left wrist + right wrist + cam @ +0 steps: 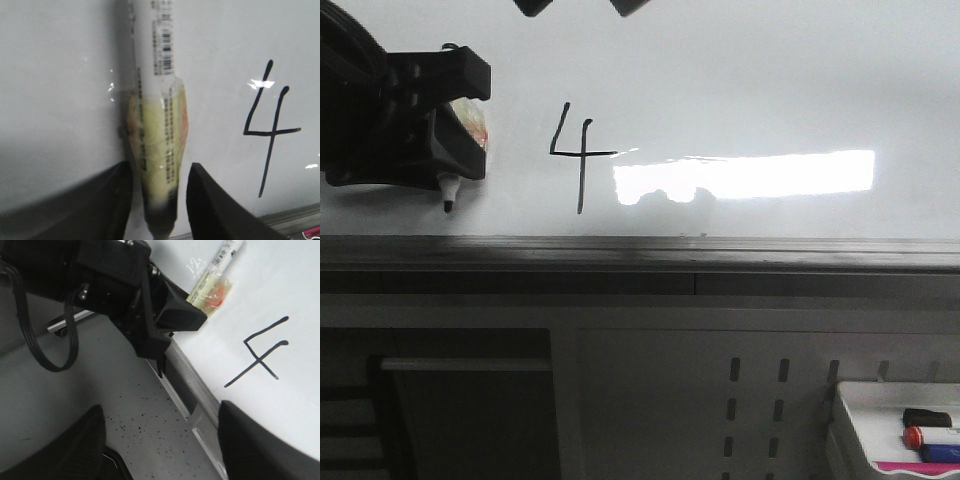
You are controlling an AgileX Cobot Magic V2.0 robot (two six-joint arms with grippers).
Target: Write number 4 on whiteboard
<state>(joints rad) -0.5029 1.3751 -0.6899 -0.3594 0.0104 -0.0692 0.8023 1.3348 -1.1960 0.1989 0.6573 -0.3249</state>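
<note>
Your left hand point(448, 165) is open around the marker point(157, 125) (tip down), beside the number 4 point(576, 155) near the whiteboard's point(770, 80) front edge; your right hand point(160, 440) stands apart.

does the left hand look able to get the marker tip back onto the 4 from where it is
Probably yes: the left hand is open around the marker just beside the number 4, and only bare whiteboard lies between them.

Black handwritten 4 point(576, 155) on whiteboard point(770, 80); marker label point(164, 50) unreadable.
</note>
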